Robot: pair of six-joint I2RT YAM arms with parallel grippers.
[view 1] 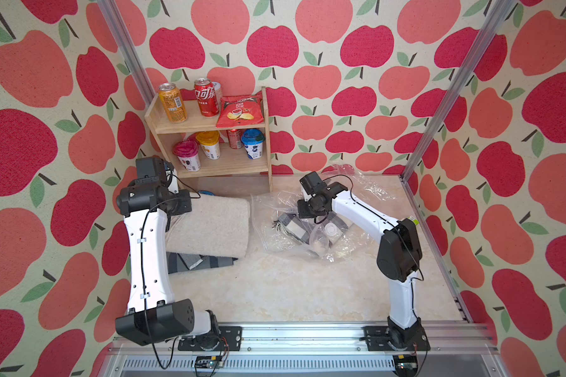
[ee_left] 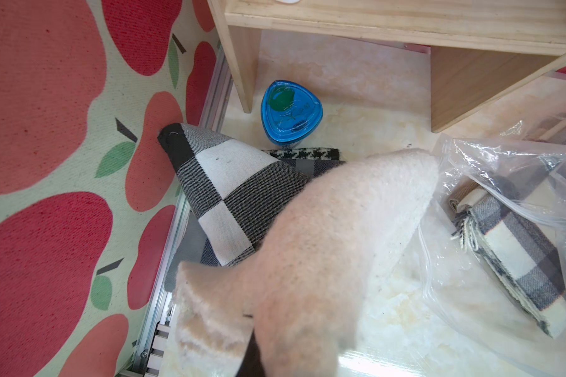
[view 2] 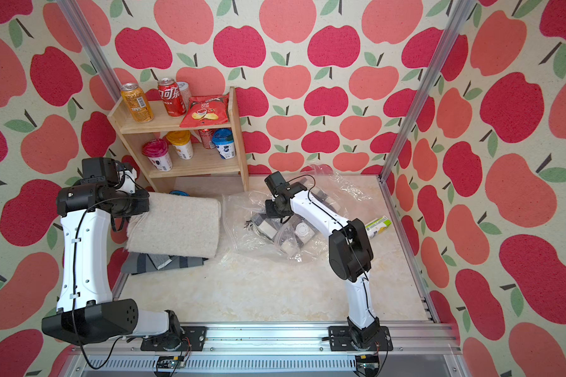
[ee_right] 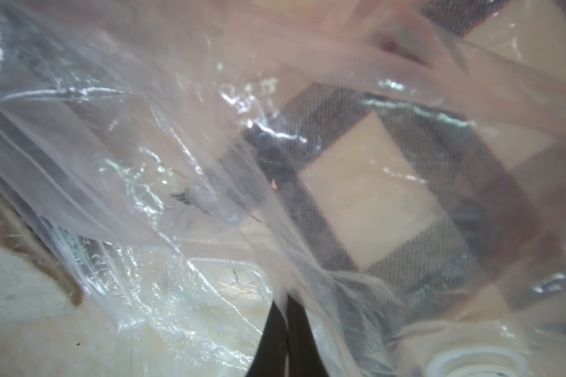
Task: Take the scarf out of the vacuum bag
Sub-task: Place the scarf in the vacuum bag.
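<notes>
Table [view 1: 291, 287] marble-look, bare along the near edge by the arm bases. Left gripper [ee_left: 250, 349] mostly buried in cloth, only a dark finger showing; jaws together, clamped on the beige fleecy scarf [view 1: 213, 225], which is lifted at that end and drapes down to the table, fully outside the vacuum bag [view 1: 265, 209]. Under the beige scarf's low edge: pile of grey/white plaid cloths [ee_left: 229, 196] at the table's left side, one corner poking up against the wall. Bag lies just right of the beige scarf, crumpled, mid-table, clear plastic; both top views show it. Inside it a folded plaid scarf [ee_left: 517, 254] with a fringed end toward the beige scarf, and the round white valve cap [view 1: 332, 229] facing up just beside the plaid. Right gripper [ee_right: 283, 333] is down on the bag over the plaid scarf, fingers pinched together with bag film bunched at the tips; the grip looks to be on plastic only, not on cloth. Small green-and-white box [view 2: 378, 227] on the table behind the right arm's elbow. Farther back, blue triangular lidded tub [ee_left: 290, 112] on the table at the foot of the wooden shelf [view 1: 190, 125]. Shelf holds an orange can [view 1: 173, 102], red can [view 1: 206, 97], chip bag [view 1: 240, 111] on top; lidded cups on the lower board. Apple-print walls all around.
</notes>
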